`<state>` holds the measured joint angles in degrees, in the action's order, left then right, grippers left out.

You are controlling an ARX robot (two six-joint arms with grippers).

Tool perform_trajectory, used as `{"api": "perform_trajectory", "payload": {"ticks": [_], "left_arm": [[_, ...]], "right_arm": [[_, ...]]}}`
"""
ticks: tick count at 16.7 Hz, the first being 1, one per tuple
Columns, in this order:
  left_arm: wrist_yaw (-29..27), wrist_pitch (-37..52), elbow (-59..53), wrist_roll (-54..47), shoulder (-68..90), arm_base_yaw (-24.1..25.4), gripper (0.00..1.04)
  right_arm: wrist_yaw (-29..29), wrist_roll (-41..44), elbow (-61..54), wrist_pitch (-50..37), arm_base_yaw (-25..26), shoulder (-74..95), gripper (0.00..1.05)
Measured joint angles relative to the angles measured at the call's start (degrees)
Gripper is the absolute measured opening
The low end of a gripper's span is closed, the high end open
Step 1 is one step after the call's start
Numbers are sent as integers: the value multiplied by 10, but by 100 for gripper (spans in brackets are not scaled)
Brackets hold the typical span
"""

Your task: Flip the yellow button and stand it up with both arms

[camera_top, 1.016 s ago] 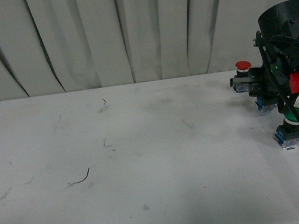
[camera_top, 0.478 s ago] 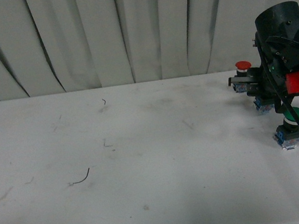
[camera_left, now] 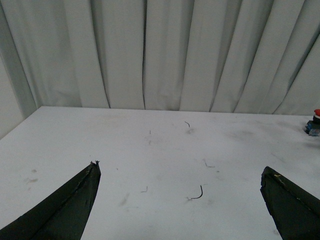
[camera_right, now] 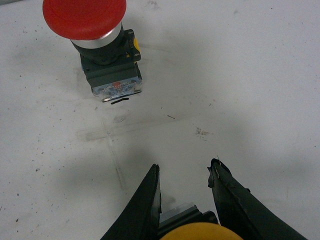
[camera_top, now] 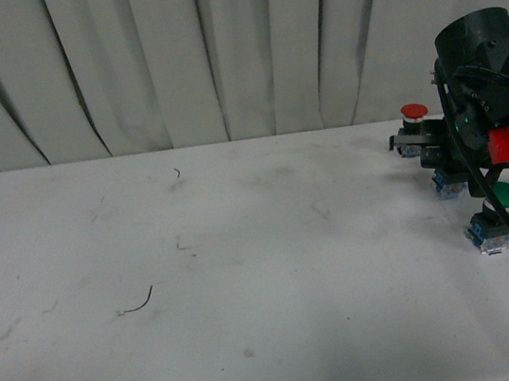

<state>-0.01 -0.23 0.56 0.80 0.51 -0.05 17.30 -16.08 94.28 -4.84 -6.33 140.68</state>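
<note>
Pinching by the right gripper [camera_right: 184, 172] on the round yellow-capped, black-necked button [camera_right: 192, 231] is not clearly firm; lifting should be kept slow for regrasping by the spread left gripper [camera_left: 180, 172].

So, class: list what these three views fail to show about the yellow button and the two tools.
1. Yellow button: in the right wrist view cut off by the picture's edge, only the cap's top and a bit of neck show between the right tool's fingers; whether they clamp it is unclear.
2. Front view: the right arm hides the yellow button's cap.
3. Left tool: only two open fingertips show; the arm is absent from the front view.
</note>
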Motion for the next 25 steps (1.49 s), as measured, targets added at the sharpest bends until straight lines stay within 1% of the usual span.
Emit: {"api": "perform_trajectory", "payload": {"ticks": [2, 3, 5, 7, 8, 10, 12, 14, 22, 24, 25], "left_arm": [[0, 0, 0, 0, 0, 0, 98], [0, 0, 0, 0, 0, 0, 98], [0, 0, 0, 0, 0, 0, 98], [0, 0, 0, 0, 0, 0, 98], [0, 0, 0, 0, 0, 0, 98], [0, 0, 0, 0, 0, 0, 98], [0, 0, 0, 0, 0, 0, 98], [0, 0, 0, 0, 0, 0, 98], [0, 0, 0, 0, 0, 0, 98], [0, 0, 0, 0, 0, 0, 98], [0, 0, 0, 0, 0, 0, 98]], "right_arm": [[0, 0, -2, -1, 0, 0, 31], [0, 0, -2, -2, 1, 0, 43], [0, 0, -2, -3, 5, 0, 62], [-2, 0, -2, -5, 8, 0, 83], [-3, 0, -2, -8, 8, 0, 96], [-22, 0, -10, -17, 8, -10, 98], [-79, -8, -94, -100, 28, -122, 98], [-98, -6, -140, -148, 39, -174, 98], [-155, -11, -237, -223, 58, -279, 98], [-231, -10, -338, -290, 66, -404, 98], [-187, 57, -423, -280, 66, -533, 83]]}}
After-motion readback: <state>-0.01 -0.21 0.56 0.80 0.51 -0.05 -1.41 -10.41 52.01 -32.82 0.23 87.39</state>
